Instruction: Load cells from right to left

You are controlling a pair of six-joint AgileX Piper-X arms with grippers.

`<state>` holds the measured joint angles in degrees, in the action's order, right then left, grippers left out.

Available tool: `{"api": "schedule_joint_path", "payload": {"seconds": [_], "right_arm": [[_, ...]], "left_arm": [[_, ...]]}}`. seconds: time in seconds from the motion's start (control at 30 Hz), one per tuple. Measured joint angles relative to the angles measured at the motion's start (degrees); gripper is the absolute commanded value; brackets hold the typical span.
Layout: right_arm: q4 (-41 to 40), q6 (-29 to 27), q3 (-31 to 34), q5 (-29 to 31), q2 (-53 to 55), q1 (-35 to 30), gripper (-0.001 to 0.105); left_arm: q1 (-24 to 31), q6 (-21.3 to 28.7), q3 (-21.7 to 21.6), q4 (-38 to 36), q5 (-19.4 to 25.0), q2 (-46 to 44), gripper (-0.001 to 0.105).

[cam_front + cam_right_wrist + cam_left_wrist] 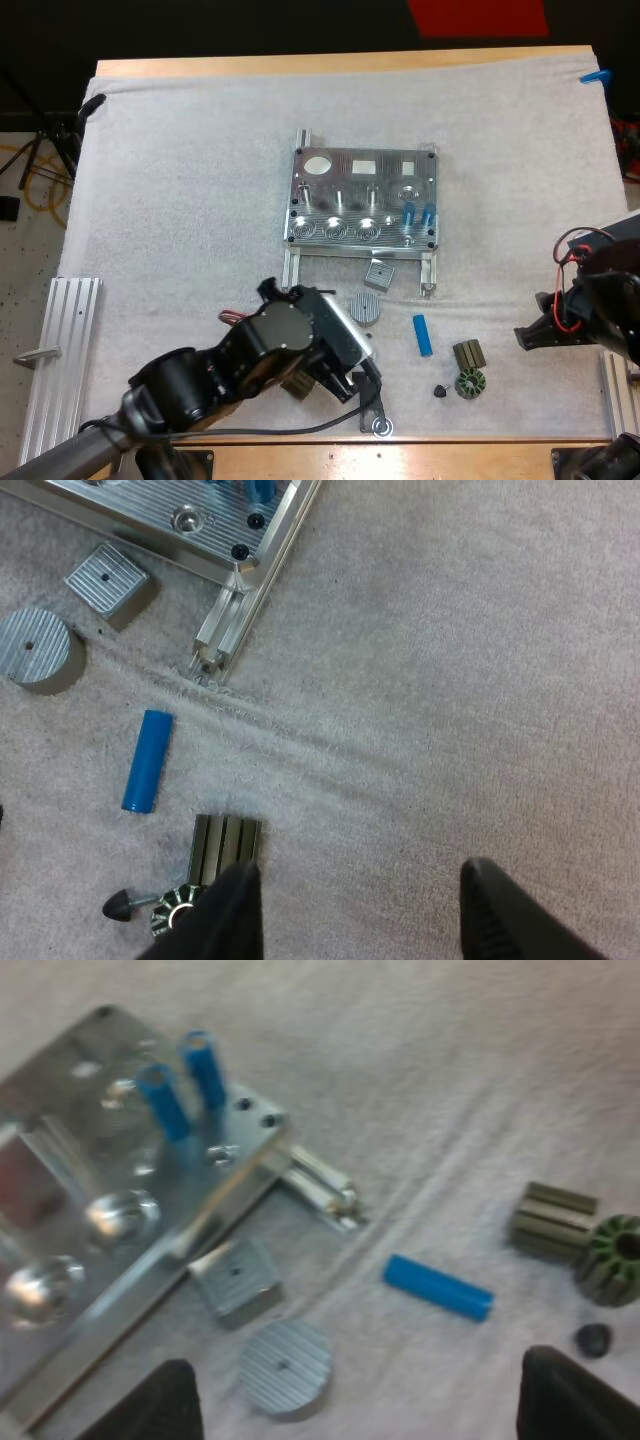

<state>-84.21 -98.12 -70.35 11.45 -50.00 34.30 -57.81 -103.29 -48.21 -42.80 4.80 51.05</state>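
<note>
The metal fixture (340,190) (110,1210) (190,510) lies mid-mat, with two blue cylinders (417,213) (180,1085) upright in its right-hand holes. A third blue cylinder (423,335) (438,1287) (148,760) lies loose on the mat in front of it. My left gripper (355,385) (365,1410) hovers open just short of that cylinder, holding nothing. Open and holding nothing too, my right gripper (530,335) (360,915) hangs at the mat's right side, near the dark ribbed block (468,352) (226,847).
A square metal block (379,274) (237,1280) and a ribbed disc (367,308) (285,1365) lie in front of the fixture. A green gear (469,383) (615,1260) and a small black knob (441,390) (593,1339) sit by the ribbed block. Aluminium rail (60,350) lies at far left.
</note>
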Motion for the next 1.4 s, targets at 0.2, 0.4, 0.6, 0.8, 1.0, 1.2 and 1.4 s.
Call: {"api": "schedule_joint_path", "payload": {"seconds": [0.2,0.4,0.6,0.8,1.0,1.2,1.4], "right_arm": [[0.0,0.0,1.8,0.0,0.1,0.0,0.044],[0.0,0.0,7.9,0.0,0.8,0.0,0.044],[0.0,0.0,10.1,0.0,4.1,0.0,0.044],[0.0,0.0,10.1,1.3,7.3,0.0,0.044],[0.0,0.0,10.1,1.3,9.2,0.0,0.044],[0.0,0.0,10.1,1.3,10.2,0.0,0.044],[0.0,-0.3,10.1,1.3,10.2,0.0,0.044]], "left_arm": [[0.0,-6.0,0.0,0.1,-4.0,4.9,0.065],[0.0,-16.8,0.0,0.6,-6.8,9.9,0.061],[0.0,-24.3,0.0,6.3,-8.9,15.8,0.059],[0.0,-33.3,0.0,13.3,-11.9,22.5,0.059],[0.0,-41.1,0.0,16.0,-14.3,28.2,0.059],[0.0,-46.0,0.0,17.7,-17.2,32.9,0.059],[0.0,-49.2,0.0,17.8,-17.5,36.3,0.059]]}}
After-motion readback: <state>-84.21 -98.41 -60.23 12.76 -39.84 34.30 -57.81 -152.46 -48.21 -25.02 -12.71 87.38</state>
